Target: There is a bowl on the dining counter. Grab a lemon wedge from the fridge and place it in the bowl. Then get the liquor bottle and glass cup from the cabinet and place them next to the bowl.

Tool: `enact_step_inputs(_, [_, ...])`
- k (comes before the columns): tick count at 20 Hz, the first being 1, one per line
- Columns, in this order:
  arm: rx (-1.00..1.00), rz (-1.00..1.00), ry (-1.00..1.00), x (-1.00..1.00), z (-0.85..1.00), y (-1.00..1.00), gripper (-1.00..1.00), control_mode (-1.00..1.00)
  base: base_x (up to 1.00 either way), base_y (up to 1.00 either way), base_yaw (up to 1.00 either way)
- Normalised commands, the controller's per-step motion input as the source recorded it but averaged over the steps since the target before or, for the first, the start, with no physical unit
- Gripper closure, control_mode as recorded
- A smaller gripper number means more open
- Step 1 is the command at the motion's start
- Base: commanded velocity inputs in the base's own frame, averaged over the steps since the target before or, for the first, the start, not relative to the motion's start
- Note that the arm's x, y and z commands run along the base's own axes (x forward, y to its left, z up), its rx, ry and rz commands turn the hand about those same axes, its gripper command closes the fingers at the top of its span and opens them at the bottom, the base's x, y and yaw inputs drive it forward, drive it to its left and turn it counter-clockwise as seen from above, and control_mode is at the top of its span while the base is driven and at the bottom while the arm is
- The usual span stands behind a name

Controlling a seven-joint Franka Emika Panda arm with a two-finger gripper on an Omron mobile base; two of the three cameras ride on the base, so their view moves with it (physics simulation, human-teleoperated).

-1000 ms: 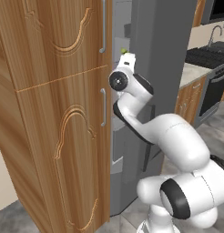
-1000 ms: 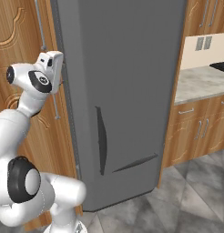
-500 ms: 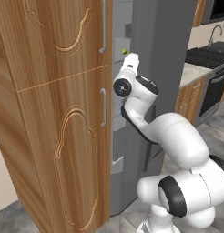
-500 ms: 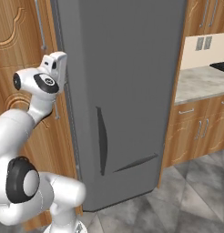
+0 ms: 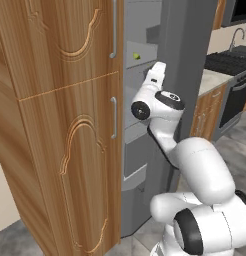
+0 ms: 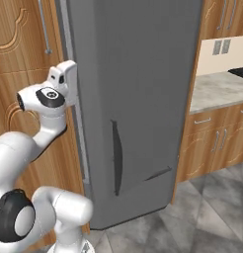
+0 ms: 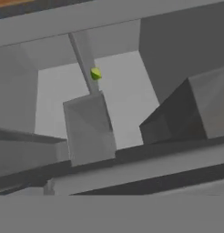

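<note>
Wood-grain cabinet doors [image 5: 65,125] with carved panels and slim metal handles [image 5: 114,117] are seen at the left of the left base view. Just right of them, the fridge interior [image 5: 140,35] is exposed behind a grey fridge door [image 6: 138,99], which is seen almost edge-on. A small yellow-green lemon wedge [image 5: 137,56] is seen lying on an upper fridge shelf. Below and right of it, the white arm's hand [image 5: 156,77] is raised toward the opening. The fingertips cannot be made out, so how wide the jaws stand cannot be told. In the hand view, the lemon wedge [image 7: 96,73] is seen far back on a pale shelf, beside a grey divider strip [image 7: 84,59]. At far right, a stone countertop [image 6: 217,89] is set over wooden drawers.
</note>
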Motion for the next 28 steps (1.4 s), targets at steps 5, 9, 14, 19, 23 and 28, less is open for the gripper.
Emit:
enact_step_inputs(5, [0.00,-0.23,-0.08,-0.75,0.00,-1.00,-1.00,-1.00,0.00,0.00,0.00])
enact_step_inputs(9, [0.00,-0.27,-0.05,-0.88,0.00,-1.00,-1.00,-1.00,0.00,0.00,0.00])
enact_step_inputs(14, [0.00,-0.28,-0.01,-0.77,0.02,-1.00,-1.00,-1.00,0.00,0.00,0.00])
enact_step_inputs(19, [0.00,-0.26,0.00,-0.63,0.04,-1.00,-1.00,-1.00,0.00,0.00,0.00])
enact_step_inputs(23, [0.00,-0.21,0.00,-0.44,0.01,-1.00,-1.00,-1.00,0.00,0.00,0.00])
enact_step_inputs(28, [0.04,-0.11,0.00,-0.07,0.00,-1.00,-1.00,-1.00,0.00,0.00,0.00])
